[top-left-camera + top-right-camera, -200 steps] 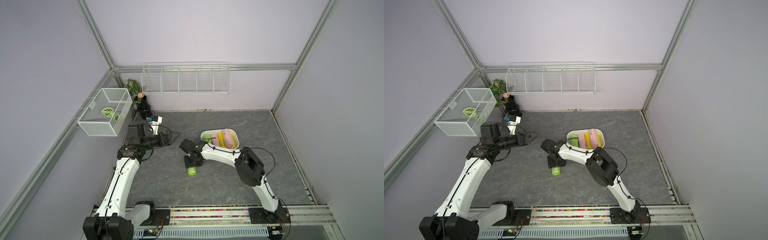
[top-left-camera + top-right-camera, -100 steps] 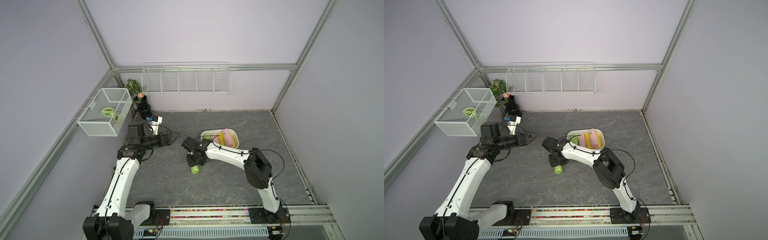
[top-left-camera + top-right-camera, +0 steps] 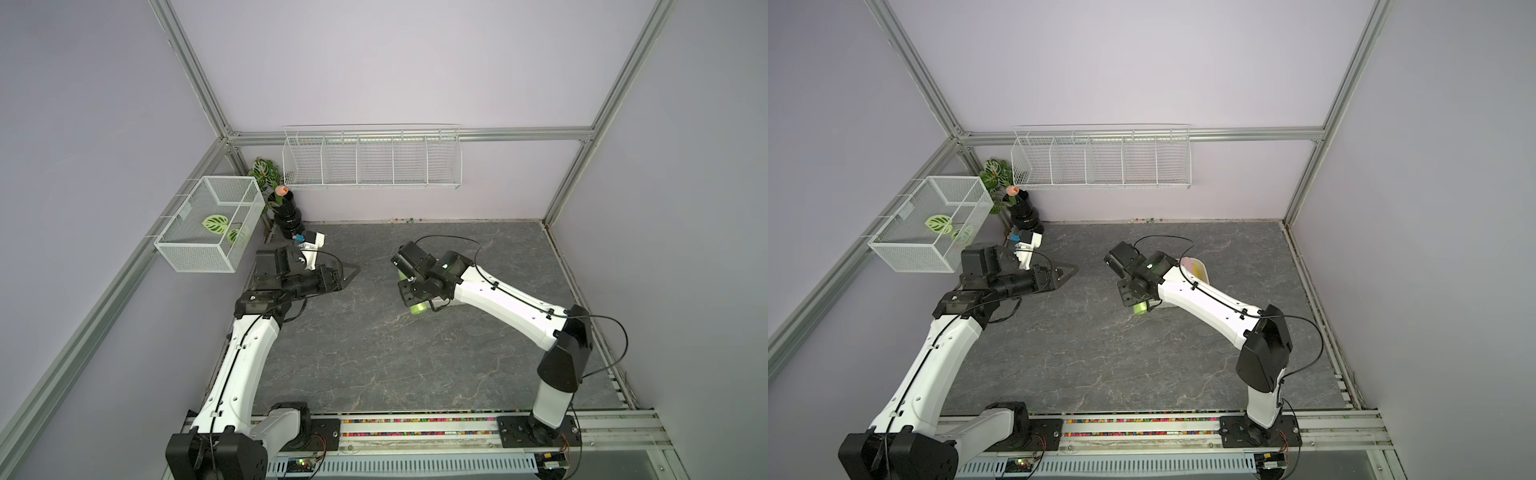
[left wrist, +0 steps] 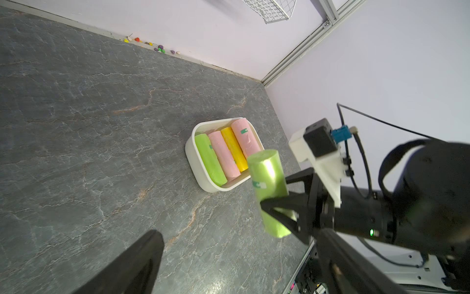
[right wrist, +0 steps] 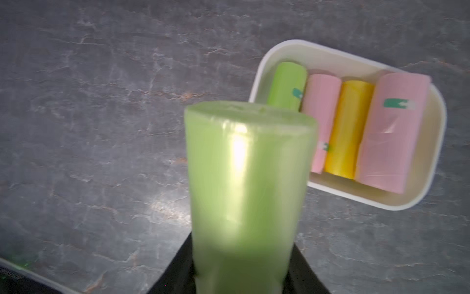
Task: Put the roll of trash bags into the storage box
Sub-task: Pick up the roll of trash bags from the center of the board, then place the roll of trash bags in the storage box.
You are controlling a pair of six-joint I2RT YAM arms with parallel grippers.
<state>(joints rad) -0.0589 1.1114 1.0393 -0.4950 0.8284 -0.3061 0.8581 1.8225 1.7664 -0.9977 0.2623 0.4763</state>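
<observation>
Storage box [image 4: 191,163] set on tabletop [image 3: 374,353], right of centre; four rolls laid side by side inside: green roll [image 4: 209,160], pink roll [image 4: 225,155], yellow roll [image 4: 234,149], second pink roll [image 4: 245,137]. Lime-green trash-bag roll [image 4: 265,170] clamped between right fingers [image 4: 290,197], held off tabletop just beside box. Right arm [image 3: 498,299] stretched over box. Left fingers [image 4: 132,267] spread wide, empty, near far-left corner.

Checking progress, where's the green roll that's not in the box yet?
Left wrist view: the green roll is clamped in the right tool, midair beside the storage box, on the robot's right side.
</observation>
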